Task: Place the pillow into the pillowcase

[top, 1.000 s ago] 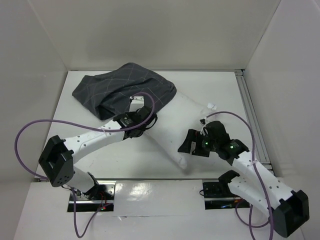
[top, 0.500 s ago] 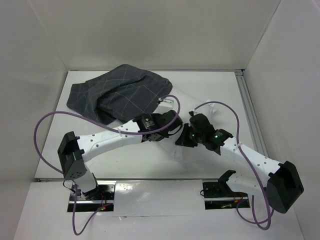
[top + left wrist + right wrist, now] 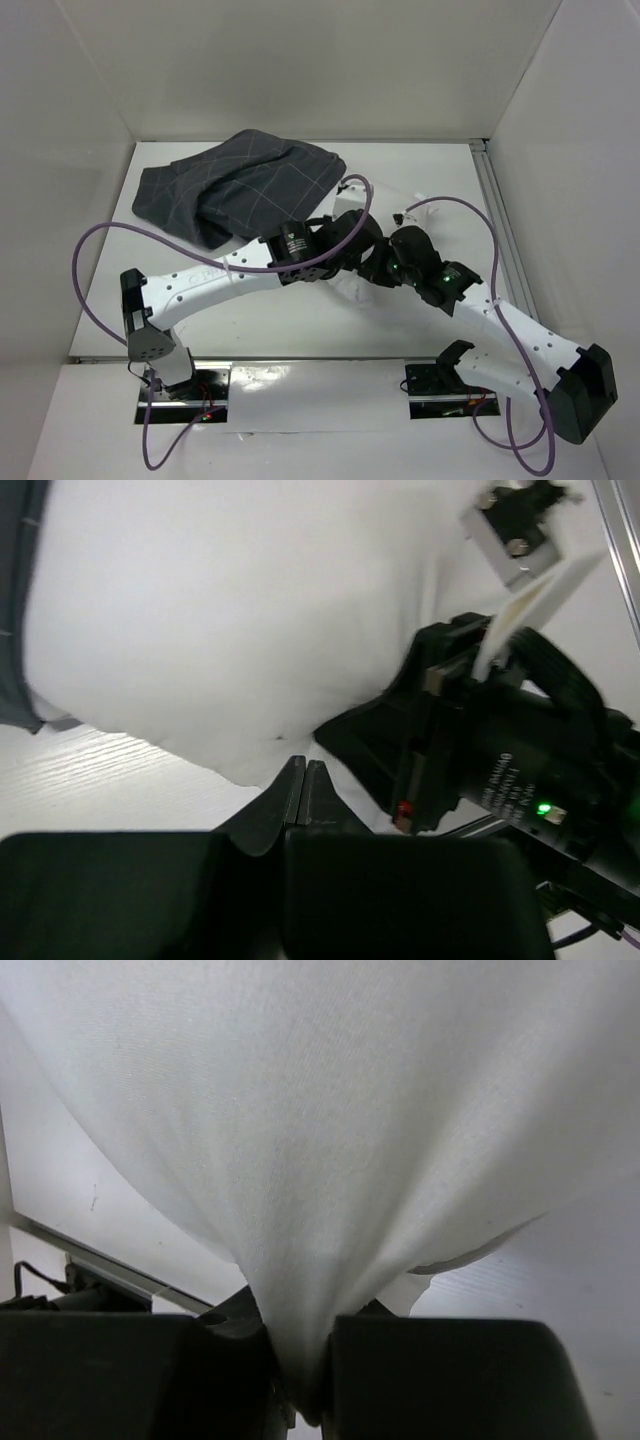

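The white pillow (image 3: 385, 203) lies on the table's right half, its far left end tucked under the dark grey checked pillowcase (image 3: 240, 190). My right gripper (image 3: 378, 268) is at the pillow's near edge, shut on a bunched fold of the pillow (image 3: 300, 1160) that is drawn tight between the jaws (image 3: 300, 1370). My left gripper (image 3: 368, 243) is just beside it, shut with nothing between its fingers (image 3: 303, 772), the tips at the edge of the pillow (image 3: 230, 620). In the left wrist view the right gripper's black body (image 3: 500, 750) is close on the right, and a strip of pillowcase (image 3: 12, 630) shows at the left edge.
White walls enclose the table on three sides. An aluminium rail (image 3: 500, 230) runs along the table's right edge. Purple cables (image 3: 120, 235) loop off both arms, one arching over the pillow.
My left arm swung right, from the pillowcase's edge to the pillow's near edge. My right gripper moved in from the right and closed on the pillow.
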